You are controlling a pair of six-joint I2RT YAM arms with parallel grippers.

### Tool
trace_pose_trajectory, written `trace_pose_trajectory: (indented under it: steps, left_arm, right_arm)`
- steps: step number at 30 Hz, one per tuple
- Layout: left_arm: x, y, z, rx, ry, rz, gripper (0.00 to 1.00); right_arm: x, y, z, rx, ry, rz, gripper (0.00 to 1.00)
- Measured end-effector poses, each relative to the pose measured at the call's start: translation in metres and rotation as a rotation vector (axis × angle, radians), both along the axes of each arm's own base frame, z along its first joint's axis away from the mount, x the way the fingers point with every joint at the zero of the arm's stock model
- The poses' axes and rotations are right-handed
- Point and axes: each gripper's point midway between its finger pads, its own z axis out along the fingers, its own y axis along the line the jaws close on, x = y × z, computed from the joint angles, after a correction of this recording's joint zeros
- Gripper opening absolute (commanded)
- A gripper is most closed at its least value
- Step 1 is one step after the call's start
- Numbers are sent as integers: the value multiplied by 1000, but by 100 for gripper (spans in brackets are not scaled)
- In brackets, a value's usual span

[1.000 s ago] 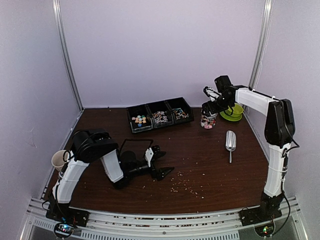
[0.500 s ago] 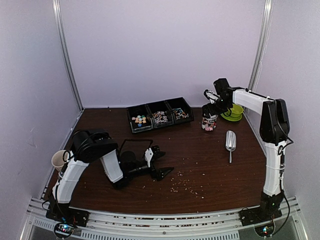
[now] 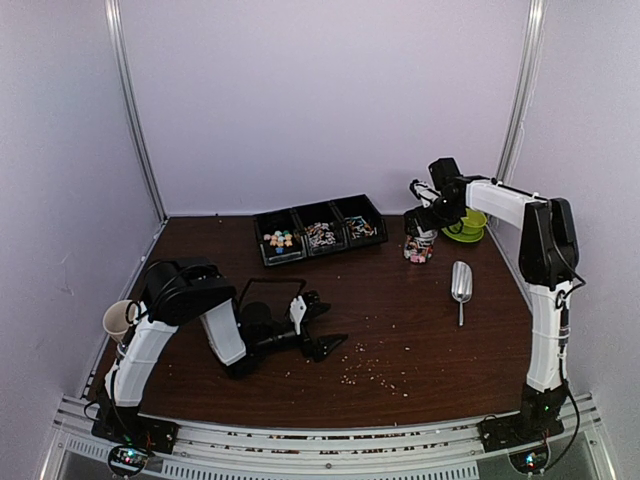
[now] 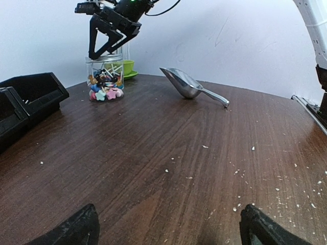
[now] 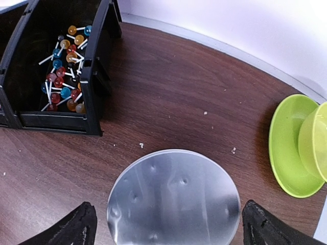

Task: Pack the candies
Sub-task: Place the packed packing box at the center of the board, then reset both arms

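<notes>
Candies (image 4: 104,92): a mixed heap – pastel chunks and stars low down, thin white sticks above – is seen through the clear jar (image 4: 104,76) at the far right of the desk (image 3: 400,310); more are left in the black tray (image 5: 97,76), with round ones on sticks in its end compartment.
Lid (image 5: 173,196): a dented silver disc is seated on the jar's mouth; whether it is fastened cannot be told.
Right tool (image 4: 106,48): held just above the lid, fingers spread wide, nothing pinched.
Left tool (image 4: 168,229): held low over the near desk, spread and empty, well apart from the jar.
Risk – jar: it could be clipped by a finger as the tool is lifted or swung aside, and toppled.
Risk – lid: if merely laid on, it could be skewed or dragged off, and candies spilled among the crumbs (image 3: 370,372).
Risk – neighbours: the green saucer (image 3: 465,228) stands just beside the jar and the scoop (image 3: 461,282) near it; either could be struck by a wide swing.
</notes>
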Motion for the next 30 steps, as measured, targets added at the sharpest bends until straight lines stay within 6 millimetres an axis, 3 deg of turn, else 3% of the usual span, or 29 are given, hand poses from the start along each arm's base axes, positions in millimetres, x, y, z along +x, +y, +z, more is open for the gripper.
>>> trace_pose_trajectory:
  steps: [5,9,14,17,19,20,23,30]
  left_arm:
    - [4,-4,1,3,0,0,98]
    - [13,-15,-2,34,6,17,98]
    - [22,-15,-3,91,62,70,98]
    - [28,-11,-3,150,127,117,98]
    - [32,-7,2,181,153,145,98]
    - [33,-5,6,202,169,159,98]
    - [36,0,29,224,187,195,98]
    - [45,20,119,256,205,310,98]
  right_arm:
    - [-11,-8,28,10,-43,-44,100]
    - [-35,-18,75,33,-136,-92,99]
    - [-73,-29,130,78,-268,-127,100]
    - [-99,-36,146,111,-324,-145,100]
    - [-124,-41,149,139,-350,-155,99]
    - [-127,-42,149,141,-350,-157,100]
    - [-155,-46,150,175,-375,-159,99]
    - [-213,-55,163,219,-455,-140,99]
